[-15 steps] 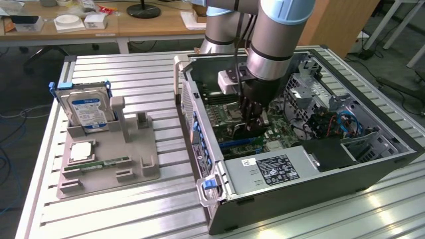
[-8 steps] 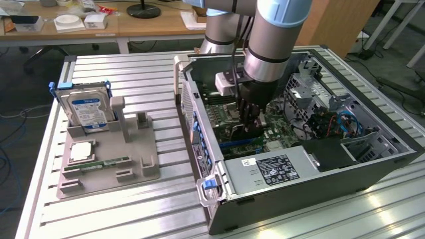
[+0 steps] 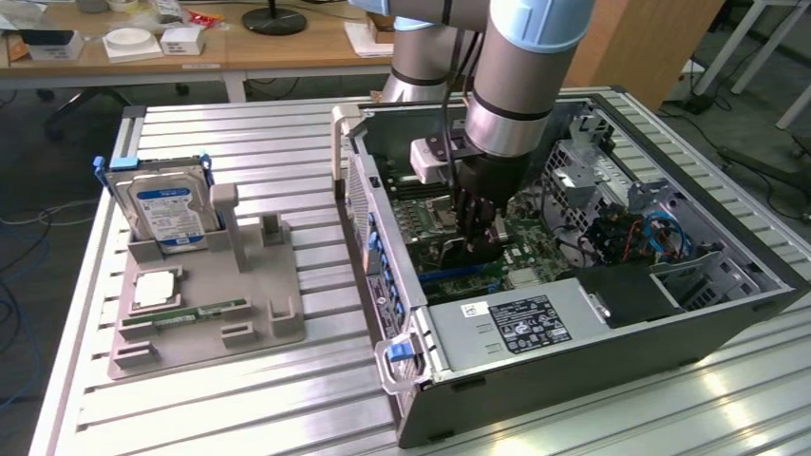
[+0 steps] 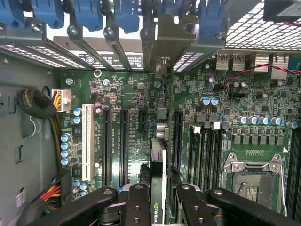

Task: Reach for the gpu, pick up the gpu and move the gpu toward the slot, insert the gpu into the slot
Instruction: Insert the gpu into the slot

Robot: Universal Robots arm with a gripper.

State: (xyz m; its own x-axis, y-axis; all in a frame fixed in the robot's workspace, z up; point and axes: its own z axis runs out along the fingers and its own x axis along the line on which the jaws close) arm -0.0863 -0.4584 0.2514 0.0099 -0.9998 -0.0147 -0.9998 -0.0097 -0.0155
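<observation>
gpu: thin card [image 4: 158, 179] held edge-on between the hand's fingers, inside the open case [image 3: 709, 285], low over the motherboard [image 4: 141, 94]; in the exterior view it is the dark shape under the fingers [image 3: 472, 249].
Hand: hand [image 4: 158, 207] clamped on the gpu, black fingers [image 4: 136, 202] pressing both faces; it hangs from the arm [image 3: 519, 85] that reaches down into the case.
Progress: reach and pick-up done, carry into the case done by the look of it. Insertion is judged under way or close to it; whether the card edge has entered a slot cannot be told, since the card hides its own lower edge.
Slot: long black slots [image 4: 123, 141] run parallel to the card, just beside it.
Long axis: in the wrist view the card runs from the hand toward 12 o'clock, its metal bracket [image 4: 162, 61] at the rear slot openings under the blue latches [image 4: 89, 14].
Face: standing on edge, not flat.
Surroundings: in the exterior view, a grey fixture [image 3: 209, 313] lies on the tabletop [image 3: 317, 399] at about 9 o'clock from the case, carrying a hard drive [image 3: 165, 209] and a memory stick [image 3: 190, 312].
</observation>
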